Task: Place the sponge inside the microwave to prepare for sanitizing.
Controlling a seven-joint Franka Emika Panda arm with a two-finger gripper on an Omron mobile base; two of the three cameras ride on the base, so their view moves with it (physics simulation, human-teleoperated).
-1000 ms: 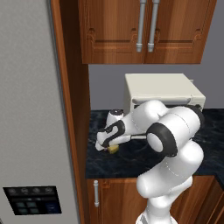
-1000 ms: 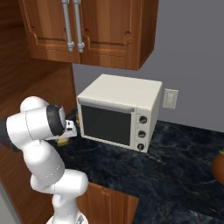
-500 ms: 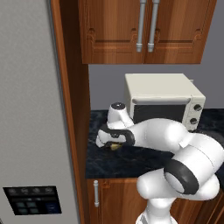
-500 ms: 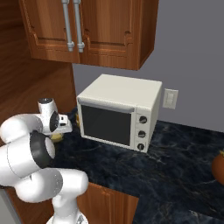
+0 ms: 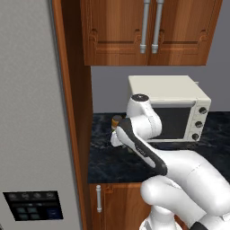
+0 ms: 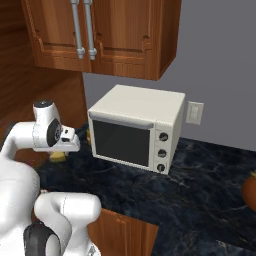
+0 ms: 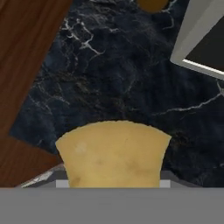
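Observation:
The sponge [image 7: 113,153], a yellowish-tan block, sits close under the hand camera, held above the dark marble counter. My gripper [image 7: 113,180] is shut on it, and the block hides the fingertips. In the right base view the sponge [image 6: 59,157] peeks out yellow under the white hand, with the gripper [image 6: 61,152] near the counter's left end, left of the cream-white oven. From the left base camera my own forearm covers the hand. The microwave is out of view.
A cream-white toaster oven [image 6: 135,127] [image 5: 173,112] stands on the counter [image 6: 200,175] against the wall. A wooden side panel [image 5: 74,112] and grey fridge [image 5: 31,112] close off the left. A small brown round object [image 7: 151,3] sits behind. Wooden cabinets [image 5: 148,31] hang overhead.
The arm has refolded, its elbow swinging down and to the right. The hand with the sponge has lifted and drawn back slightly toward me.

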